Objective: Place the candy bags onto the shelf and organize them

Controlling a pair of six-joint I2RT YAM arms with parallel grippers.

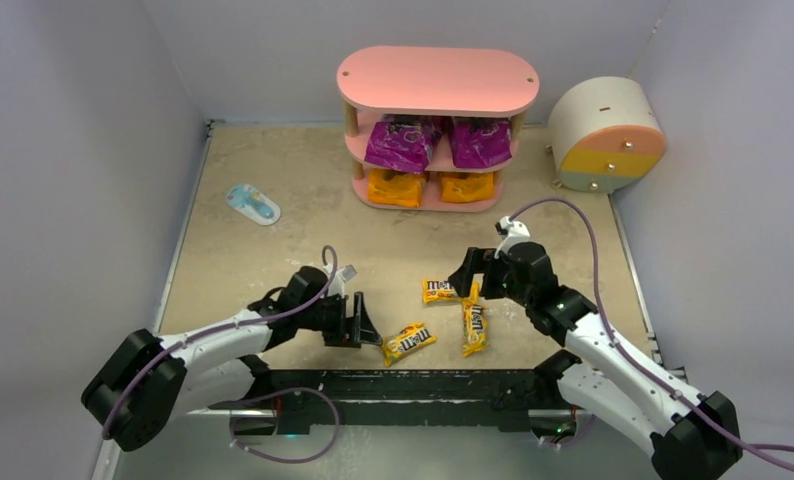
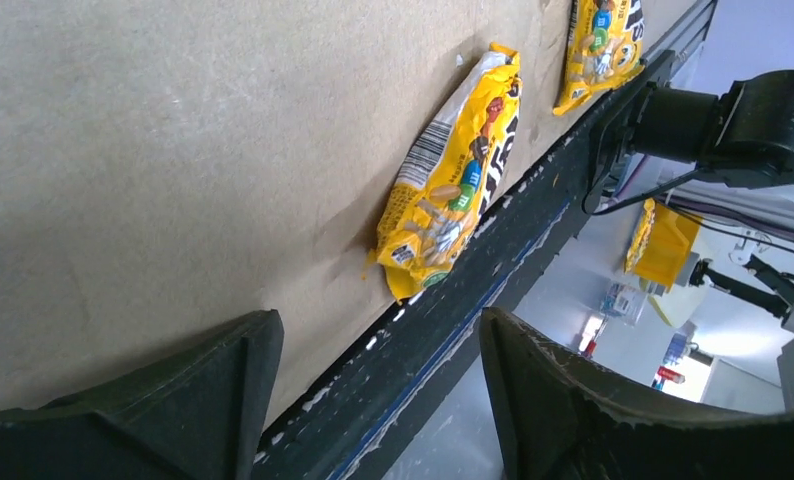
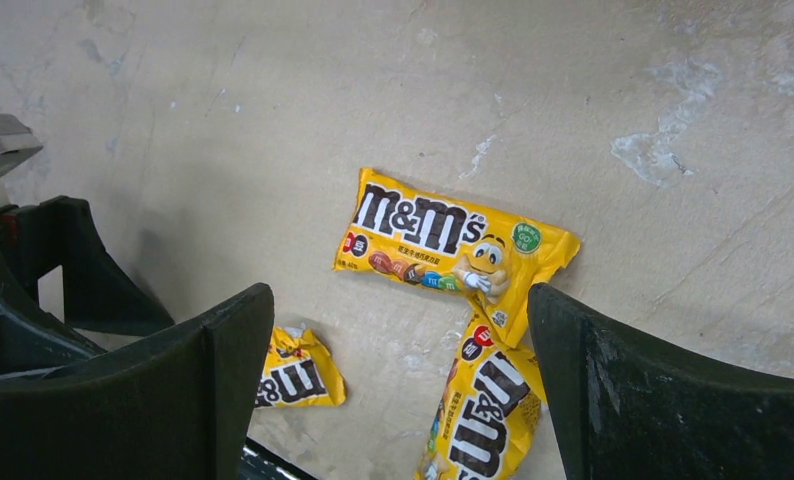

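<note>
Three yellow packets (image 1: pixel 408 342) lie on the tabletop (image 1: pixel 273 260) between the left hand (image 1: pixel 365 322) and right hand (image 1: pixel 476 280), both spread open.

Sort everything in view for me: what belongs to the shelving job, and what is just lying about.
Belongs to the job:
pink shelf
two purple bags on its middle tier
two orange bags on its bottom tier
three yellow M&M's packets, not yet shelved

Just lying about:
blue-white flat packet
round drawer unit
</note>
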